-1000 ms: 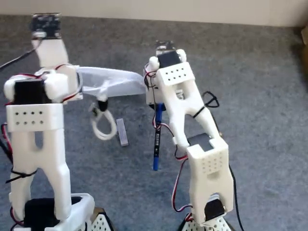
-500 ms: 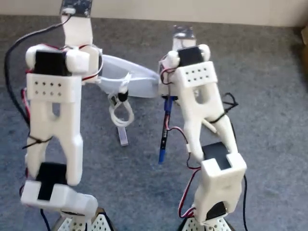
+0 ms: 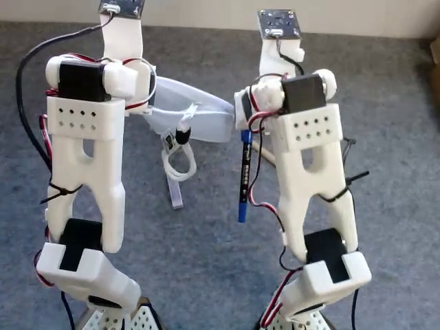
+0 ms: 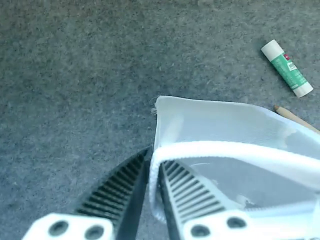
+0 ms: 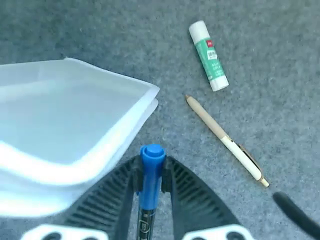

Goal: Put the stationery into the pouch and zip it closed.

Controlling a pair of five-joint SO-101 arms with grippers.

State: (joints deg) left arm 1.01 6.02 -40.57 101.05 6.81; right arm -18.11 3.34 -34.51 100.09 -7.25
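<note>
Left gripper (image 4: 154, 159): fingers almost together, pinching the end of the rim of the white mesh pouch (image 4: 220, 125); the pouch stretches from there toward the other arm, above the carpeted bench (image 4: 75, 75). Right gripper (image 5: 152, 164): fingers clamped on a blue pen (image 5: 151, 155), whose capped end sits just beside the pouch's edge, outside it. Glue stick (image 5: 208, 55) and beige pen (image 5: 225, 141) lie near each other on the bench, apart from the pouch.

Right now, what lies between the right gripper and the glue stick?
Only the tip of the beige pen, on bare carpet, lies between the right gripper, holding the marker, and the glue stick; the right wrist view shows it.
</note>
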